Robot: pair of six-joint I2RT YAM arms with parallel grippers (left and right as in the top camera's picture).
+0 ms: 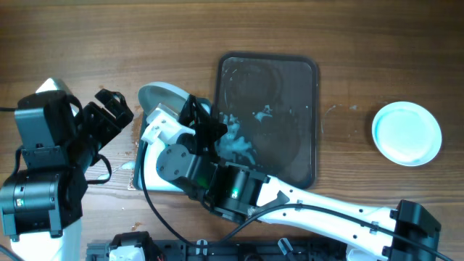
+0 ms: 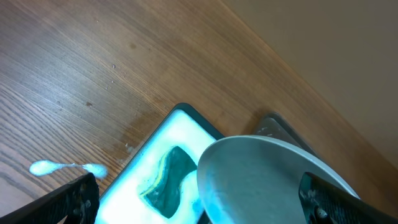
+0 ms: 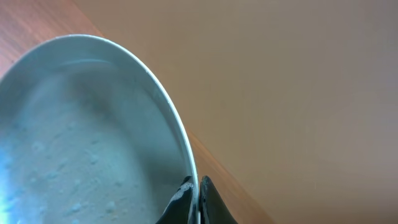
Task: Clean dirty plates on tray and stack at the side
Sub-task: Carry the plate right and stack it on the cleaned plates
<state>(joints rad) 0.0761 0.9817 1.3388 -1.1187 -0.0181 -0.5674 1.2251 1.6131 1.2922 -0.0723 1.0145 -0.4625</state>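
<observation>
We see a warm brown wooden worktop with long horizontal grain, filling the whole overhead view. In the left wrist view its far edge runs diagonally, and beyond it lies a plain tan surface. We cannot tell whether that is floor or wall. The light is soft and even.

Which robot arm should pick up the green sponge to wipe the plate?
Left, probably. The left gripper is open and empty, with the green sponge in the white rectangular tray close in front of it. The right gripper is shut on the round white plate's rim.
</observation>
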